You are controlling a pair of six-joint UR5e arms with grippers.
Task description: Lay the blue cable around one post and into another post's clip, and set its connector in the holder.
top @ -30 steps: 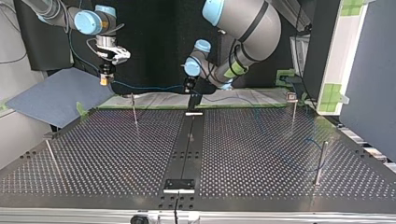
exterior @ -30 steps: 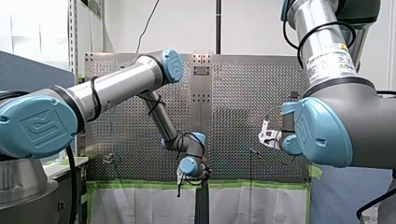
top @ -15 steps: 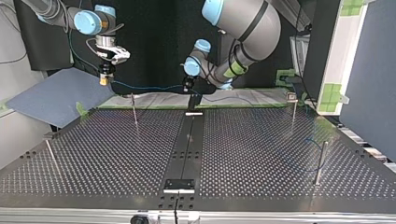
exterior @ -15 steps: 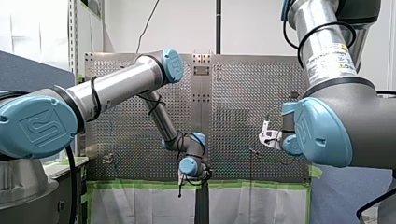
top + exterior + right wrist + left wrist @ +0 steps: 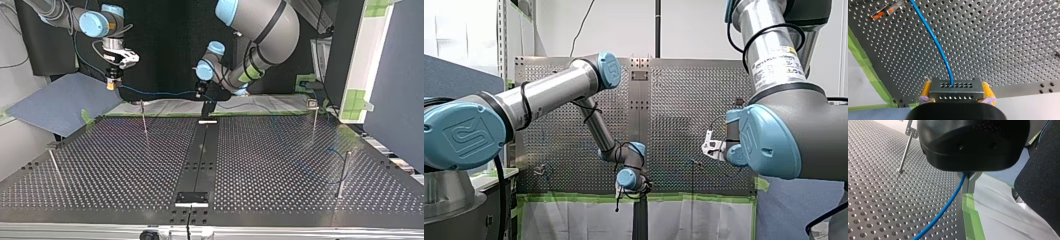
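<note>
Observe the right gripper (image 5: 956,86), upper left in the top view, clamped on the connector (image 5: 956,93), and the left gripper (image 5: 967,180), upper centre, closed on the blue cable (image 5: 160,93) strung between them.

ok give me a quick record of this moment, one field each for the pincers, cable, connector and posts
right pincer: shut on the connector
left pincer: shut on the cable
cable: blue, hangs in the air between the two pincers; path beyond the left pincer is unclear
connector: metal block, held above the table, not in a holder
posts: four in the top view, upright on the table
</note>
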